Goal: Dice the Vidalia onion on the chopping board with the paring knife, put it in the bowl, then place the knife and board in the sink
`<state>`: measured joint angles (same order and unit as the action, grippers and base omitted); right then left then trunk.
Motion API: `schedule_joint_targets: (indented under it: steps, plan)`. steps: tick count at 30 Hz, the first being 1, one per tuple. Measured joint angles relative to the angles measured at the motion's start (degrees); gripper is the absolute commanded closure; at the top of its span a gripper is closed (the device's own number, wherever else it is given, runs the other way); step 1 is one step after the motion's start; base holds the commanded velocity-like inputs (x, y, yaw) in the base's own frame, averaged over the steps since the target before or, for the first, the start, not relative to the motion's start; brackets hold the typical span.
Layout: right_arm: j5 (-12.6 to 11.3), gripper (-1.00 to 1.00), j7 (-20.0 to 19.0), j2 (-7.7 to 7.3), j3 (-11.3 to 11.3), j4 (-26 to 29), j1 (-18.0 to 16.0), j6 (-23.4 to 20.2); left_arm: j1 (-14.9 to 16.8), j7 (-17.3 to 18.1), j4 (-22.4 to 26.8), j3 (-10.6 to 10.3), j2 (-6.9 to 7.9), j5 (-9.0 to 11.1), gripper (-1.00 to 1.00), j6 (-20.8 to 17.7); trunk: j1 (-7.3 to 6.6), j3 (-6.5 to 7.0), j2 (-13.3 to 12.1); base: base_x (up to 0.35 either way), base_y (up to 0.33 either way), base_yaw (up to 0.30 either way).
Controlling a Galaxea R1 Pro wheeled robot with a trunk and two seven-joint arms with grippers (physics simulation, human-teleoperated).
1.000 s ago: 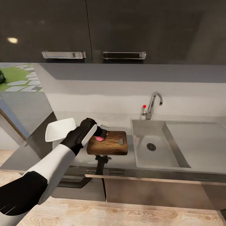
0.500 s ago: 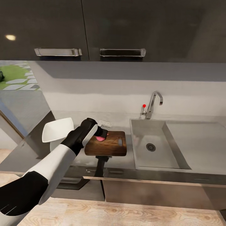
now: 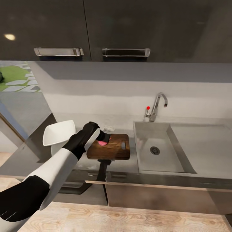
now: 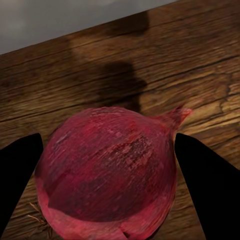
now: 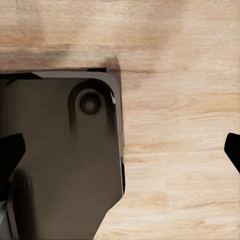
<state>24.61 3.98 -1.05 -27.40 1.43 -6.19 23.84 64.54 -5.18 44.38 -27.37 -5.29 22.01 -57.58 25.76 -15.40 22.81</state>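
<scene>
Half-hidden onion behind left claw

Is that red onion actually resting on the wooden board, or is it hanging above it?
Cannot tell. In the left wrist view the onion covers its own underside over the chopping board, so neither contact nor gap shows.

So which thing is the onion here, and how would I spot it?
Find the steel sink under the chrome tap; just left of it a dark wooden chopping board lies on the countertop. The onion sits at that board's left end, between the left gripper fingers. It is the only round, reddish-purple thing there.
</scene>
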Motion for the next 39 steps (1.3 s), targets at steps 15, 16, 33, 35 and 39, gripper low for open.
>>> schedule_joint_targets:
  steps: [15,16,33,35,39]
  plan:
    - [0.00,-1.00,-0.15,-0.07,0.07,-0.01,0.00,0.07,0.00,0.00,-0.23,0.00,-0.08,-0.01,1.00,0.00,0.00,-0.74,0.01,0.000,0.000,0.000]
    - [0.00,-1.00,-0.16,-0.08,0.08,-0.01,0.00,0.06,0.00,0.00,-0.31,-0.03,-0.08,-0.01,1.00,0.00,0.00,-0.74,0.01,0.000,0.000,0.000]
    - [0.00,-1.00,-0.07,-0.06,0.09,-0.01,0.00,0.04,0.00,0.00,-0.55,-0.09,-0.51,0.01,1.00,0.09,0.00,-0.75,0.01,0.000,-0.015,0.000]
    - [0.00,-1.00,-0.08,-0.05,0.09,-0.01,0.00,0.04,0.00,0.00,-0.56,-0.08,-0.52,0.00,1.00,0.09,0.00,-0.75,0.01,0.000,-0.010,0.000]
    - [0.00,-1.00,-0.09,-0.01,0.09,-0.01,0.00,0.04,0.00,0.00,-0.56,-0.08,-0.53,0.00,1.00,0.09,0.00,-0.75,0.01,0.000,-0.002,0.000]
